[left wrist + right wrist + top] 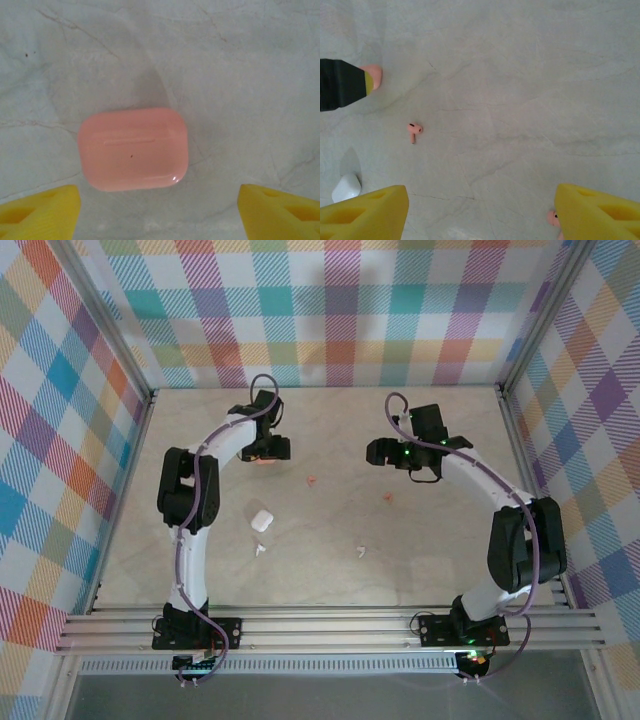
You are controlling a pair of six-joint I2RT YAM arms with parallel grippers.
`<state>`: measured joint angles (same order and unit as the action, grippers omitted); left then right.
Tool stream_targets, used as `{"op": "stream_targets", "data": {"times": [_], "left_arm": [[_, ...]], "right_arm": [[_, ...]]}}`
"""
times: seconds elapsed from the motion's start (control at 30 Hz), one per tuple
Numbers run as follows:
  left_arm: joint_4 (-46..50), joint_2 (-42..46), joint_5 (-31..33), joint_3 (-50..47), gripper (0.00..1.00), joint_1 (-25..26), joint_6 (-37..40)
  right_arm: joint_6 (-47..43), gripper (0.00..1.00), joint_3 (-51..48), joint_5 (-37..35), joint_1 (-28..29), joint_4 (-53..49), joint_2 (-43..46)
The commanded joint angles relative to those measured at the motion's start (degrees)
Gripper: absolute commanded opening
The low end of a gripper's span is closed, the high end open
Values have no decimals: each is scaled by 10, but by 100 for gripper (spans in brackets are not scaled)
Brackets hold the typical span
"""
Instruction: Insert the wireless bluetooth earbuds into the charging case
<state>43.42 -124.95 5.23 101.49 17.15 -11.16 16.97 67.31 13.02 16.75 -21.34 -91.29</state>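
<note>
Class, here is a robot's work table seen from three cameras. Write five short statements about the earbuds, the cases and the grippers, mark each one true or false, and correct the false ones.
1. The pink case lies shut on the table. True.
2. The left gripper is clamped on the pink case. False: its fingers are spread wide, clear of the case.
3. The white case lies nearer the left arm's base than the right arm's. True.
4. Both pink earbuds sit inside the pink case. False: they lie loose on the table.
5. The right gripper is open and holds nothing. True.
</note>
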Motion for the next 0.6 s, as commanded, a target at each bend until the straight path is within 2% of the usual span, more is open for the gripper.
{"op": "stream_targets", "data": {"times": [0.0, 0.57], "left_arm": [[15, -25, 3, 25, 82, -3, -12], [4, -40, -3, 33, 79, -20, -27]], "right_arm": [[9, 76, 23, 17, 3, -12, -2], [27, 74, 43, 34, 4, -17, -23]]}}
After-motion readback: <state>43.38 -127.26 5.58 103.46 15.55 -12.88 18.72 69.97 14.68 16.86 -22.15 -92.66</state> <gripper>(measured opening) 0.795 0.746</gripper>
